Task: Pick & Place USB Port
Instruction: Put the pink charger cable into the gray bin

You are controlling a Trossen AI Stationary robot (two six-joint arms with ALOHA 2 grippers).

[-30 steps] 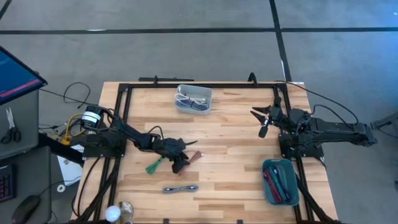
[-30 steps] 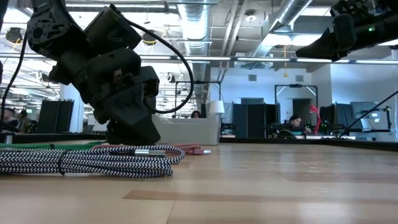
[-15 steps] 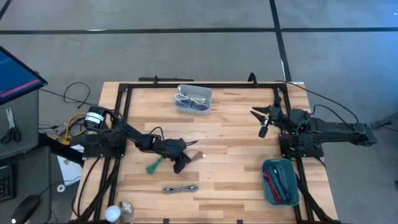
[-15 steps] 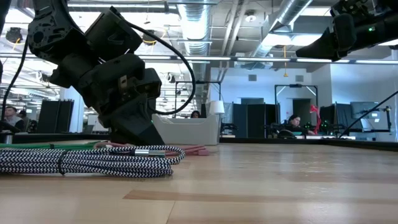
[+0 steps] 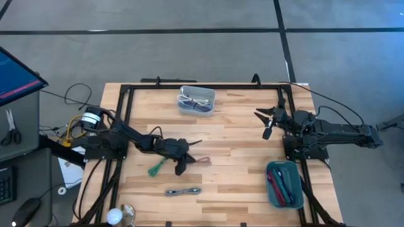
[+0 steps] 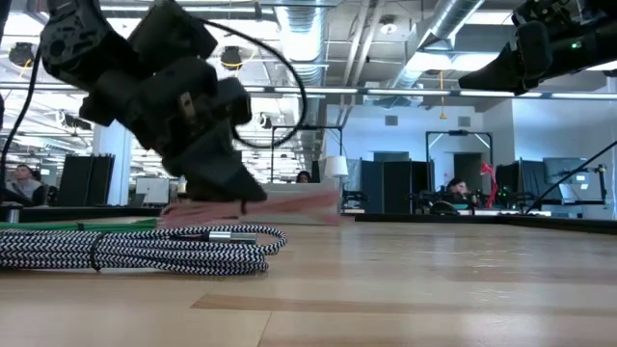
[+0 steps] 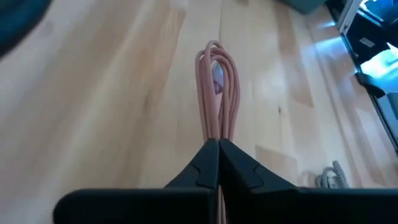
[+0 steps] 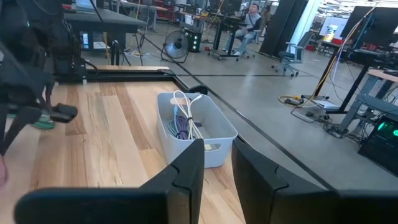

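Note:
A pink coiled cable [image 7: 214, 87] sticks out past my left gripper [image 7: 219, 144], which is shut on it near the table's left middle [image 5: 187, 157]. In the low view the pink cable [image 6: 289, 204] hangs just above the wood under my left gripper [image 6: 217, 188]. My right gripper [image 5: 266, 123] waits open at the far right, holding nothing, its fingers [image 8: 186, 168] apart. My left gripper pinches the pink cable's looped strands around the bundle's middle between its two fingers. The fingers come slanting down from the table's left and lie along the bundle. The bundle reaches out beyond the fingertips, roughly level and lifted off the table.
A green cable [image 5: 156, 168] lies just left of the left gripper, and a black-and-white braided cable [image 5: 183, 191] lies nearer the front edge [image 6: 135, 249]. A white bin [image 5: 197, 99] with cables stands at the far middle. A teal bin [image 5: 284, 184] stands at the right front.
My left gripper has shut on the pink cable, tipped and rolled a little, then risen slightly. The cable lay on the table a second ago and now hangs just above it, pointing toward the table's right.

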